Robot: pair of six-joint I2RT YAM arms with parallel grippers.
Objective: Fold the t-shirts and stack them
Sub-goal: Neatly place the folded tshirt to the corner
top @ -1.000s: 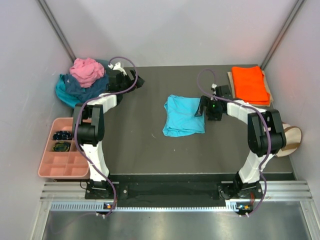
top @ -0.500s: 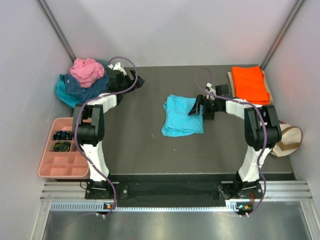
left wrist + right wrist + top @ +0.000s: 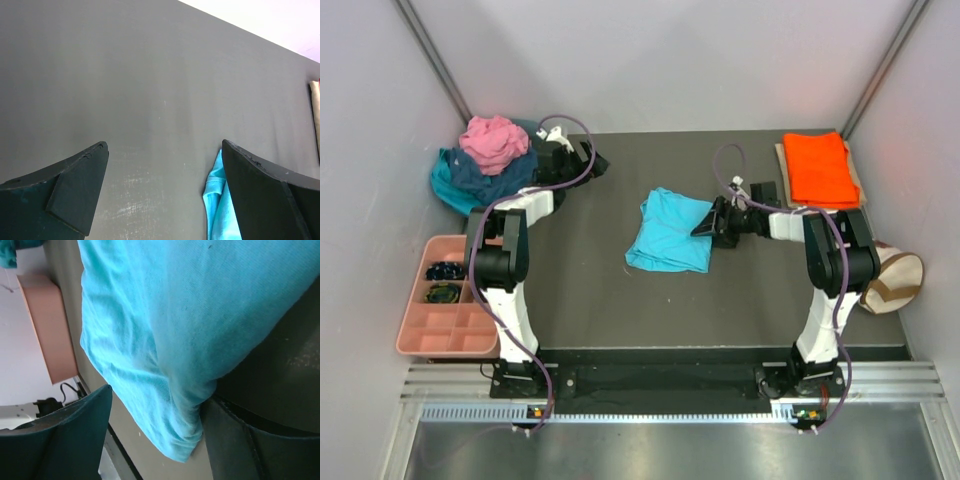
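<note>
- Right jaws stand spread, low at the right-hand edge of the turquoise t-shirt [image 3: 668, 232]. A bunched fold of its cloth lies between them and presses against one finger. The other finger is clear of it, so nothing is pinched yet.
- Left jaws gape wide over bare bench [image 3: 590, 290] at the far left and hold nothing.
- The turquoise t-shirt lies mid-bench, partly folded, skewed, with a rumpled lower edge.
- I judge the step in hand to be its folding: I am getting a hold on this edge so I can turn it over.
- The next move calls for closing on the bunched layers alone. Then I should lift just clear of the bench and carry the edge across, because soft cloth like this slides and sags if dragged.
- Once folded, it belongs, I think, on the orange t-shirt [image 3: 819, 168], which lies flat and folded at the far right corner.
- The pink t-shirt [image 3: 493, 140], navy t-shirt [image 3: 505, 175] and teal t-shirt [image 3: 445, 185] wait in a heap at the far left corner, near my left jaws.
- A pink tray [image 3: 420, 340] sits near left, and a cream bag [image 3: 895, 282] lies beside my right arm.
- Only my own right arm stands between the turquoise t-shirt and the orange one.
</note>
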